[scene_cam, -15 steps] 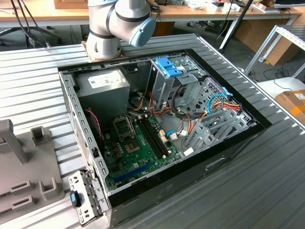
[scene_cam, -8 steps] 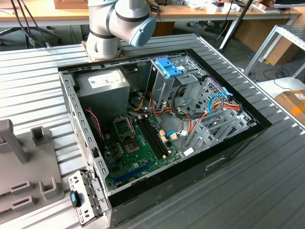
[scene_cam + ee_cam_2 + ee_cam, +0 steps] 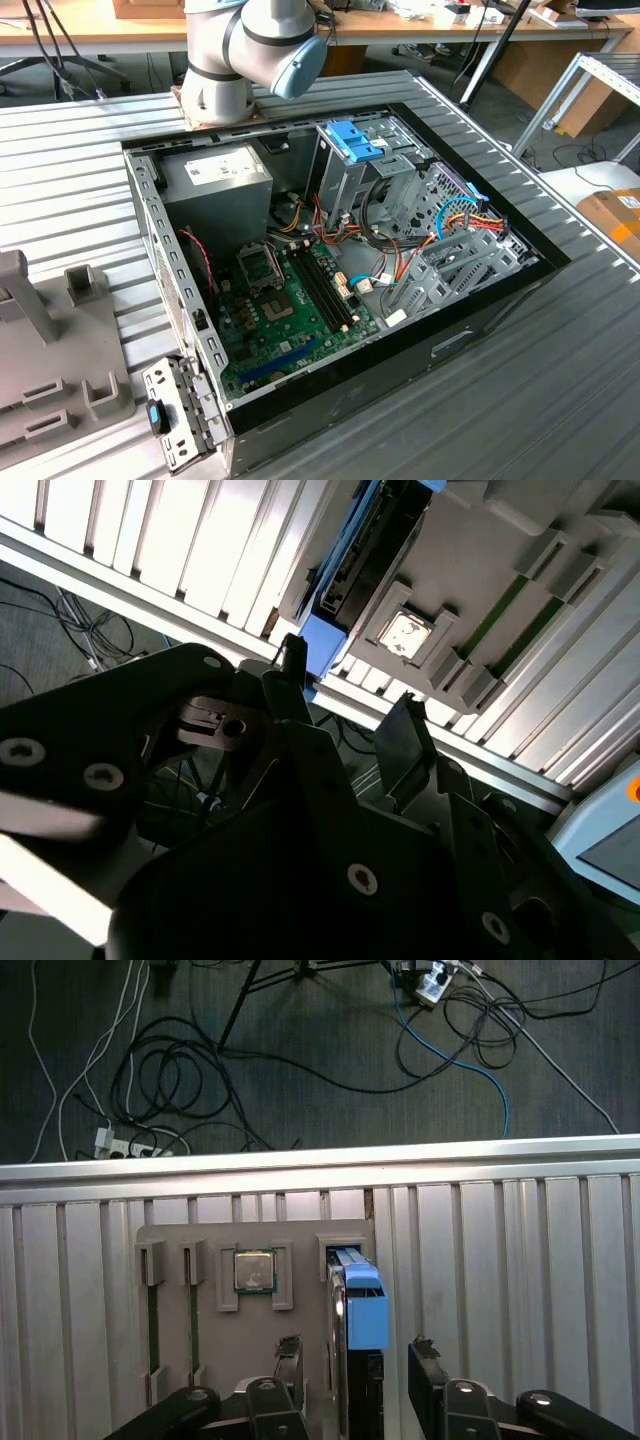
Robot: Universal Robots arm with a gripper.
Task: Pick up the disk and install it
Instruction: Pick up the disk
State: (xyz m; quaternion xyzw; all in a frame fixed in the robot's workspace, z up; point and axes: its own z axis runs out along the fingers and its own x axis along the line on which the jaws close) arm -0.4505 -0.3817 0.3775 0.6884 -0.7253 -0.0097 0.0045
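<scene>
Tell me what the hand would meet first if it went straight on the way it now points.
Most likely the disk, standing on edge in the grey holder: in the first wrist view it lines up between the fingers of the open hand. Depth is unclear.

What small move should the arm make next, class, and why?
Probably lower straight down a little. In the first wrist view the gripper's open jaws sit either side of the disk, standing on edge in the grey holder, apparently not yet touching it.
</scene>
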